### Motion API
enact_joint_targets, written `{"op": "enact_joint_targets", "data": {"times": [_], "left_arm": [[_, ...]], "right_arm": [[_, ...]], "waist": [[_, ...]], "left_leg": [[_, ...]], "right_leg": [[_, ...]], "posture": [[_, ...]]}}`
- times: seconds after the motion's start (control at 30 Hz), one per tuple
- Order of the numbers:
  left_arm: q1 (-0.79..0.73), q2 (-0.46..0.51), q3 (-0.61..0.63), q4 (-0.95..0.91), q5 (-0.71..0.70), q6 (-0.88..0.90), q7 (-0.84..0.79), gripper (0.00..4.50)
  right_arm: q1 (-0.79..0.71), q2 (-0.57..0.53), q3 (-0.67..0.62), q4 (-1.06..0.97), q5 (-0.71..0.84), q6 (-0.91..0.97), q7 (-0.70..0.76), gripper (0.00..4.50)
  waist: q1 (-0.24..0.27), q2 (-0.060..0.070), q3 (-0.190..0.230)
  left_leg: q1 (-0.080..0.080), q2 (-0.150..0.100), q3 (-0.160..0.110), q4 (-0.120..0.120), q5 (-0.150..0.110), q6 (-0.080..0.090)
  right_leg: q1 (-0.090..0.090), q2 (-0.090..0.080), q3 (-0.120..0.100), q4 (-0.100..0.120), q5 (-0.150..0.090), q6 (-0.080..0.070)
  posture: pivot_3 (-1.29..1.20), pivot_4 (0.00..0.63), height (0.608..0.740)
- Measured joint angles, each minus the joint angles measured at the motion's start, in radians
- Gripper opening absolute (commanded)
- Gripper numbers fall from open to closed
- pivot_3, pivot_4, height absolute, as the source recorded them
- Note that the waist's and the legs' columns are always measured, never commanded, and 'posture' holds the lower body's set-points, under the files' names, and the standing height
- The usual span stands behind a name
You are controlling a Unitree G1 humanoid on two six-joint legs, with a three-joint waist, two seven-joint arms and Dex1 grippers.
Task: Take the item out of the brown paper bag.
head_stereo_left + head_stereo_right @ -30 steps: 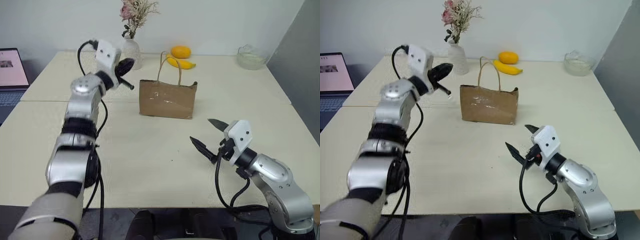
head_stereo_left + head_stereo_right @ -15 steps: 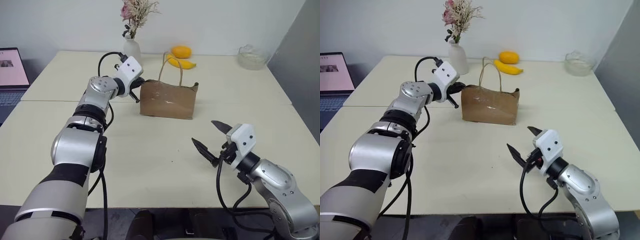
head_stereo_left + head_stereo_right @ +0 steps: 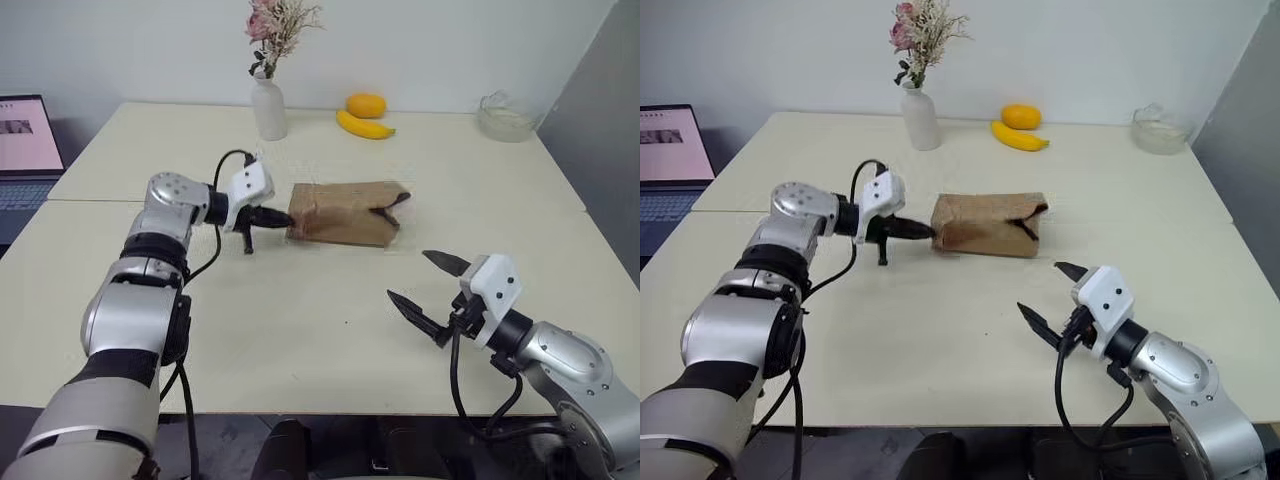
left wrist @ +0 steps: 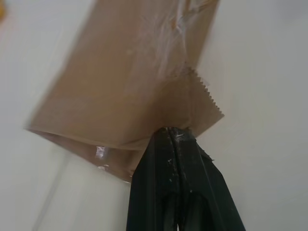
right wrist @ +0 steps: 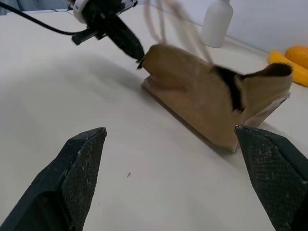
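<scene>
Beside tipped brown paper bag (image 3: 345,212), bare tabletop (image 3: 300,330)

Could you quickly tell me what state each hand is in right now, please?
Left hand: closed, holding nothing, pressing against an edge of the small kraft-brown paper bag, which lies tipped over on the table.
Right hand: open, holding nothing.

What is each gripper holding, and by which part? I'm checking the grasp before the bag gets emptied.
The left gripper is shut on nothing, its tips pressing against the edge of the brown paper bag. The right gripper is open and holds nothing.
</scene>
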Motion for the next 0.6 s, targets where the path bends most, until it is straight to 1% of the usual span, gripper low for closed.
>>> {"op": "enact_joint_targets", "data": {"times": [0.1,0.2,0.33,0.4,0.43,0.53,0.6], "left_arm": [[0.085,0.02,0.0,-0.106,-0.034,0.048,-0.089,0.01],[0.191,0.062,-0.012,-0.273,-0.089,0.139,-0.156,0.01],[0.301,0.117,-0.013,-0.534,-0.186,0.288,-0.169,0.01],[0.344,0.156,-0.011,-0.665,-0.239,0.365,-0.169,0.01],[0.401,0.2,-0.003,-0.78,-0.277,0.413,-0.167,0.01],[0.582,0.302,0.044,-1.026,-0.317,0.454,-0.142,0.59],[0.625,0.318,0.051,-1.1,-0.317,0.45,-0.111,1.18]], "right_arm": [[-0.008,-0.02,-0.006,0.006,0.02,-0.001,0.01,4.5],[-0.009,-0.044,-0.011,0.016,0.026,-0.001,0.029,4.5],[-0.003,-0.105,-0.03,0.022,0.072,0.0,0.087,4.5],[0.008,-0.129,-0.046,0.023,0.097,0.0,0.113,4.5],[0.02,-0.148,-0.052,0.022,0.103,-0.002,0.132,4.5],[0.078,-0.201,-0.074,0.023,0.106,-0.015,0.175,4.5],[0.082,-0.209,-0.073,0.025,0.106,-0.028,0.19,4.5]], "waist": [[-0.001,0.0,0.0],[-0.003,0.0,0.0],[-0.002,0.0,0.0],[-0.002,0.0,0.0],[-0.003,0.0,0.0],[-0.013,0.001,0.0],[-0.007,0.001,0.0]], "left_leg": [[0.0,0.0,-0.001,0.001,0.0,0.0],[0.001,0.001,-0.001,0.001,0.0,0.0],[0.0,0.002,-0.002,0.003,0.0,0.0],[0.0,0.002,-0.002,0.003,0.0,0.0],[0.0,0.002,-0.002,0.003,0.0,0.0],[0.003,0.002,-0.002,0.0,0.0,0.0],[0.004,0.002,-0.003,0.001,0.0,0.0]], "right_leg": [[0.0,0.0,0.001,0.002,0.0,0.0],[-0.001,0.0,0.002,0.003,0.0,0.0],[-0.001,0.0,0.002,0.004,0.0,0.0],[-0.001,0.0,0.003,0.004,0.0,0.0],[-0.001,0.0,0.003,0.003,0.0,0.0],[-0.001,-0.004,0.007,0.003,0.0,0.0],[0.0,-0.004,0.005,0.005,0.0,0.0]], "posture": [[0.0,0.15,0.74],[0.0,0.15,0.74],[0.0,0.15,0.74],[0.0,0.15,0.74],[0.0,0.15,0.74],[0.0,0.15,0.74],[0.0,0.15,0.74]]}}
